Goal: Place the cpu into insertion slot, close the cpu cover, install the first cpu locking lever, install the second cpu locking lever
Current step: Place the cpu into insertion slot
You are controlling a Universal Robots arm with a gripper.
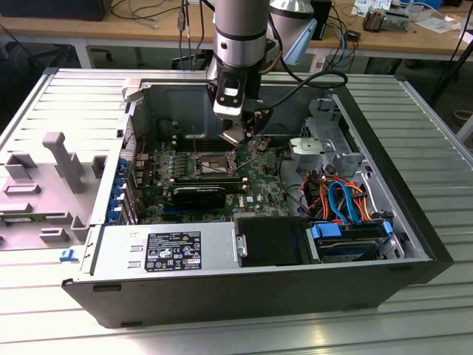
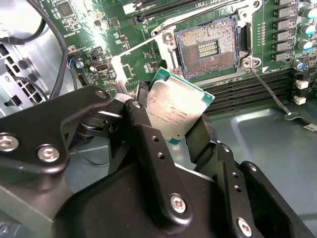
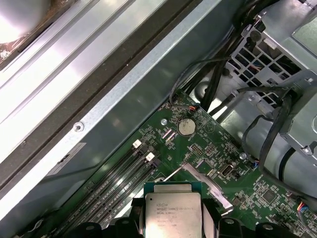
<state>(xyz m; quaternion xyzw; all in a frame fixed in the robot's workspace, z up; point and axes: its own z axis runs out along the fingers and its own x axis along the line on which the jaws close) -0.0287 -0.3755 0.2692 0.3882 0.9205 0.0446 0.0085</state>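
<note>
Grip is sound: in the second wrist view we see the claw (image 2: 171, 121) clamped on the cpu (image 2: 176, 106) by two opposite edges, metal top towards the camera, clear above the board (image 2: 84, 22). The slot (image 2: 208, 47) lies uncovered, gold contacts bare, just past the cpu's far corner. In the exterior view we judge the claw near the slot, towards that view's right, not over it
</note>
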